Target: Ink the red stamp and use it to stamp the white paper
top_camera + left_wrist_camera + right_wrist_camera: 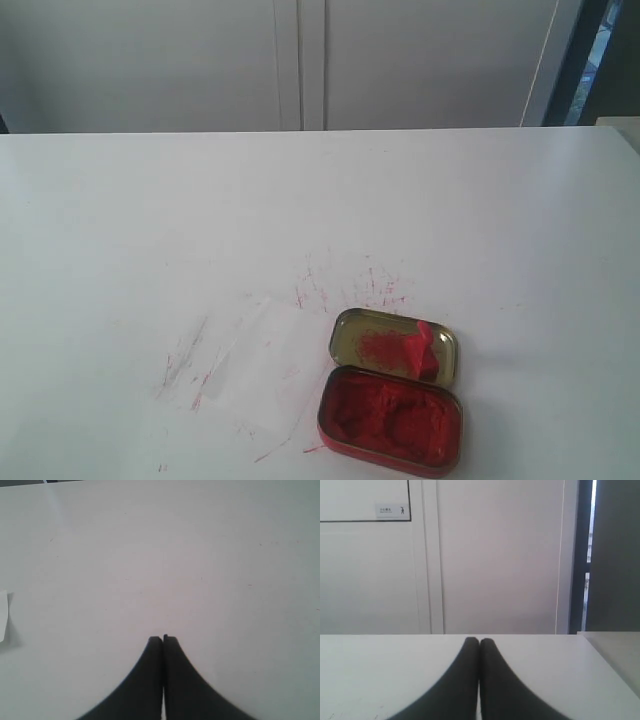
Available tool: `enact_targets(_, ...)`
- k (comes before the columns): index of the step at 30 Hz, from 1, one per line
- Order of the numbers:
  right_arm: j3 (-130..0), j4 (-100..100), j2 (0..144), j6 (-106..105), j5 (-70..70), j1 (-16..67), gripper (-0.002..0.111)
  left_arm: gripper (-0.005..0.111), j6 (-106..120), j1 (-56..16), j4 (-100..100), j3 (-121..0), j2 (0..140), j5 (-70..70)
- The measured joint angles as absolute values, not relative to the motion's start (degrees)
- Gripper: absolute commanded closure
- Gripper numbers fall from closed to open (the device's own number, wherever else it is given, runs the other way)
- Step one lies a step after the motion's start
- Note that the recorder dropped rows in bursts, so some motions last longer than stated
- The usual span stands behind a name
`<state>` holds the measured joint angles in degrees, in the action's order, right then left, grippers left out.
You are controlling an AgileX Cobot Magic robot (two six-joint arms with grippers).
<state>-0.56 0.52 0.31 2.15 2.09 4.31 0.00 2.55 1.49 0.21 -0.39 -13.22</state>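
The small red plastic stamp (422, 350) lies tilted inside the gold-coloured, red-smeared tin lid (368, 340), toward that lid's right side; the lid sits open just behind the rounded-rectangular tin of red ink (390, 418), the two touching along one edge; just left of them lies the thin whitish rectangular sheet of paper (250, 358), barely distinct from the white table (120, 220) and marked with red streaks and smudges; more red specks dot the table behind the lid. Neither arm shows in the exterior view. The left gripper (163, 639) is clenched, its black fingers pressed together on nothing, over bare table; the right gripper (479, 641) is likewise clenched and empty, facing pale wall panels (495, 555) beyond the table's far edge.
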Motion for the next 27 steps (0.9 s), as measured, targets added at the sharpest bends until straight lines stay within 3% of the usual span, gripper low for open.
enact_targets(13, -12.75, 0.52, 13.15, 2.15, -12.90, 4.31, 0.108, 0.107, 0.00, 2.55, 1.49, 0.21, -0.39, -13.22)
enact_targets(27, -16.40, 0.52, 24.56, 2.27, -11.85, 4.31, 0.108, 0.107, 0.00, 2.55, 1.49, 0.21, -0.39, -13.22)
